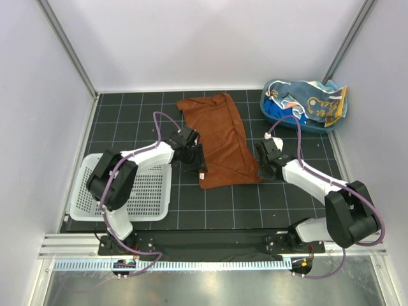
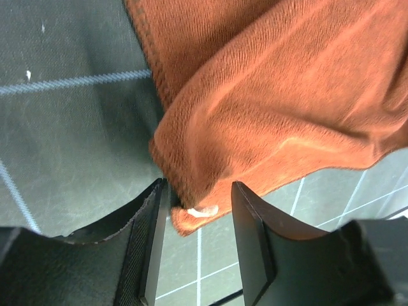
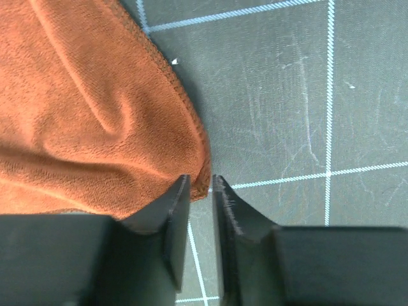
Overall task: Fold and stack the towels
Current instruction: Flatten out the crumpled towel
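Note:
A rust-brown towel (image 1: 220,137) lies spread on the black grid mat (image 1: 127,121), long side running away from the arms. My left gripper (image 1: 199,167) is at its near left corner. In the left wrist view the jaws stand open, and the towel (image 2: 287,95) corner with its white tag (image 2: 203,211) lies loose at the fingertips of that gripper (image 2: 198,191). My right gripper (image 1: 262,167) is at the near right corner. Its jaws (image 3: 201,185) are a narrow gap apart, with the towel (image 3: 83,115) hem just at their tips and bare mat showing between them.
A blue tub (image 1: 273,113) at the back right holds a heap of cloths, a grey-blue towel with yellow markings on top. A white mesh basket (image 1: 150,191) stands at the near left beside the left arm. Grey walls enclose the mat on three sides.

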Robot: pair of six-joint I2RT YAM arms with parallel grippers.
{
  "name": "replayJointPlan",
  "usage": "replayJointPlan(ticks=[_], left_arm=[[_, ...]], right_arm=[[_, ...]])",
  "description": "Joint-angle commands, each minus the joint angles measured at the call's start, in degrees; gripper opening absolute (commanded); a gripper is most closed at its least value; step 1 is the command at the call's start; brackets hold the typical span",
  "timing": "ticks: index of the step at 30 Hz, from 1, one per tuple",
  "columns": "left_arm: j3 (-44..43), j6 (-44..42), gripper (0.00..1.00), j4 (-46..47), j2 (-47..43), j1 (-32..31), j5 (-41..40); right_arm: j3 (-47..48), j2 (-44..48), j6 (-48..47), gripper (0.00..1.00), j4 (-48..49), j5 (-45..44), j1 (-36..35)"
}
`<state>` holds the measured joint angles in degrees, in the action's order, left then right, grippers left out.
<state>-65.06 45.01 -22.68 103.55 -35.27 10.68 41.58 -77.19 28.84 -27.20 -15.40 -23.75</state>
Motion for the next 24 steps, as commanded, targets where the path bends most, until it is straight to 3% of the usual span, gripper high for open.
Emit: replayJointPlan(ticks=[1,6,12,24], left_arm=[[2.55,-1.6,0.49,0.01,-5.1,-1.64,-3.99],[5.55,-0.11,0.55,-1.93,-8.62,-5.94,-12.76],[6.96,3.41,0.56,-3.34,-9.68,-10.61,-20.07],[5.11,8.25,0.52,-3.51,-4.14,-13.07,-24.39]], right_arm=[[-0.45,0.46,0.78,0.3,3.29,-2.44,0.72],[-0.45,0.55,0.78,0.42,3.03,-3.84,1.07],[-0.54,4.33,-0.01,0.44,3.3,-2.19,1.16],[0.17,-0.68,-0.46,0.44,4.09,-2.88,1.16]])
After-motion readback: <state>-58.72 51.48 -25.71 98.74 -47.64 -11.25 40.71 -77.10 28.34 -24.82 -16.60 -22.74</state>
